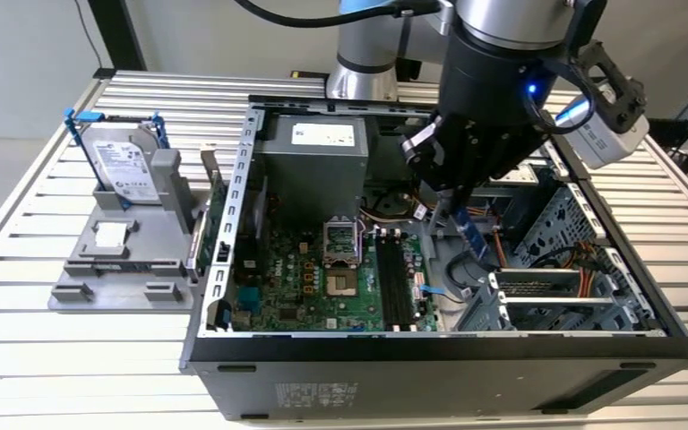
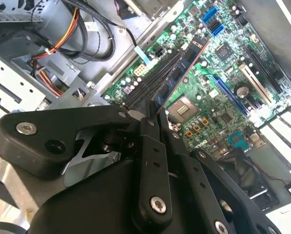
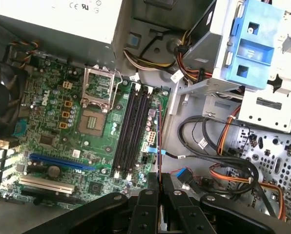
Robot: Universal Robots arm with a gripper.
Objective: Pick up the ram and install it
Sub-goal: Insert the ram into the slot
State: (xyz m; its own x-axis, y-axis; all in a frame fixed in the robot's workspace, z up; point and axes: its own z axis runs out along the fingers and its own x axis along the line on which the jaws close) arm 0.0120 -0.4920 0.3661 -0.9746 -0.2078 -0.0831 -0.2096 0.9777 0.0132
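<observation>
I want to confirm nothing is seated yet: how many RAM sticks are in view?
1. The ram is clamped in the gripper, above the motherboard near the black memory slots. Those slots look empty; both their ends are in view.

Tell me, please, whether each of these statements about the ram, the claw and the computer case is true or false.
1. The claw is shut on the ram. True.
2. The ram is seated in one of the black motherboard slots. False: it hangs in the claw above the board.
3. The hard drive stands on the gray fixture outside the case, at the exterior view's left. True.
4. The computer case is closed. False: its side is open and the motherboard shows.
</observation>
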